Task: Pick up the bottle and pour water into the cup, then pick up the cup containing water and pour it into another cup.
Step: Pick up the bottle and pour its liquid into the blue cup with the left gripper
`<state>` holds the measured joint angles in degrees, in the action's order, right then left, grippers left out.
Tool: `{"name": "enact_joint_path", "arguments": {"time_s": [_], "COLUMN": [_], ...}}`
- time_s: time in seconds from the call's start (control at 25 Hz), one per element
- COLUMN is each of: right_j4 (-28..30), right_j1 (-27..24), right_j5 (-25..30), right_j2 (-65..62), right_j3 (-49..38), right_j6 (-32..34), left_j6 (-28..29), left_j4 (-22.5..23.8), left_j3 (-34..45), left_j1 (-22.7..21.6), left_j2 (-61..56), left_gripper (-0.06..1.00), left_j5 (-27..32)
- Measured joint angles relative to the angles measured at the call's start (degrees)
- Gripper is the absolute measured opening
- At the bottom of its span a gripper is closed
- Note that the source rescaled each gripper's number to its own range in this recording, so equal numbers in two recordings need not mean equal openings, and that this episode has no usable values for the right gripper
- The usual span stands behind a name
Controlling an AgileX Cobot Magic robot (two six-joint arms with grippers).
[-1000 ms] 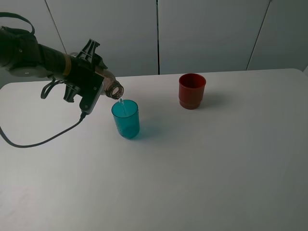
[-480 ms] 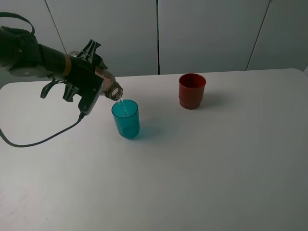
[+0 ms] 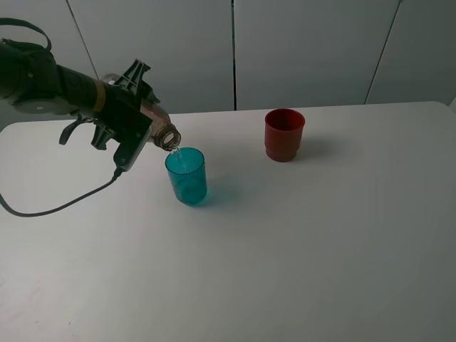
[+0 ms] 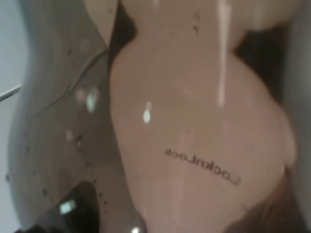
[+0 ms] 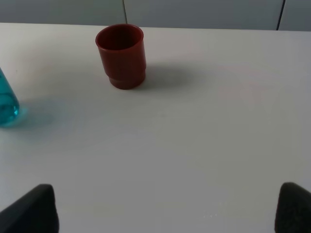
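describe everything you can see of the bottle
The bottle is clear brownish plastic with a narrow threaded neck and no cap. The left gripper clamps its body, hiding most of it, and holds it above the table, tipped with the open mouth down, just over the rim of the teal cup without touching. A thin stream of water runs from the mouth into that cup. Up close, droplets speckle the plastic.

High above, facing down onto table (image 3: 299,271). Left-wrist view hard against bottle (image 4: 194,121). Right-wrist view low, sharing red cup (image 3: 285,135), 2 o'clock overhead.
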<state>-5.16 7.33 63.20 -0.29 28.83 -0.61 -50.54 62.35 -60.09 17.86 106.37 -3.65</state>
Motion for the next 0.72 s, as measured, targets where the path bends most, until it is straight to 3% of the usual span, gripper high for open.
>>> {"name": "enact_joint_path", "arguments": {"time_s": [0.72], "right_j4": [0.0], "right_j1": [0.0], "right_j5": [0.0], "right_j2": [0.0], "right_j3": [0.0], "right_j6": [0.0], "left_j6": [-1.6], "left_j4": [0.0], "left_j3": [-1.1], "left_j1": [0.0], "left_j2": [0.0], "left_gripper": [0.0], "left_j5": [0.0]}}
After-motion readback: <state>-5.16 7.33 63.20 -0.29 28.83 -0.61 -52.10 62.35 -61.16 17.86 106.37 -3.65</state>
